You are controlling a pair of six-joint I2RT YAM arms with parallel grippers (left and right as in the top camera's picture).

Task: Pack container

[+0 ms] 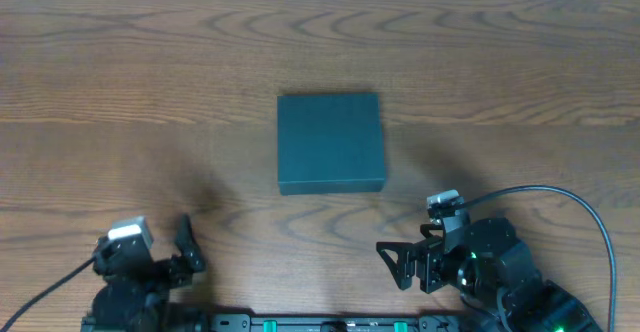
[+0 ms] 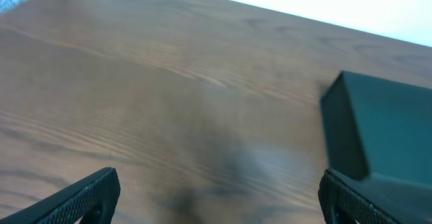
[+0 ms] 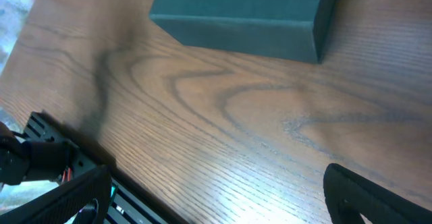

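The container is a dark green-black square box lying shut in the middle of the wooden table. My left gripper rests near the front edge at the lower left. It is open with nothing between its fingers, and the container lies ahead of it to the right. My right gripper sits at the lower right, just in front of the container's near right corner. It also stands open and empty, with only bare wood between its fingers. The container fills the top of the right wrist view.
A black mounting rail runs along the table's front edge between the two arm bases and also shows at the lower left of the right wrist view as the rail. A black cable loops above the right arm.
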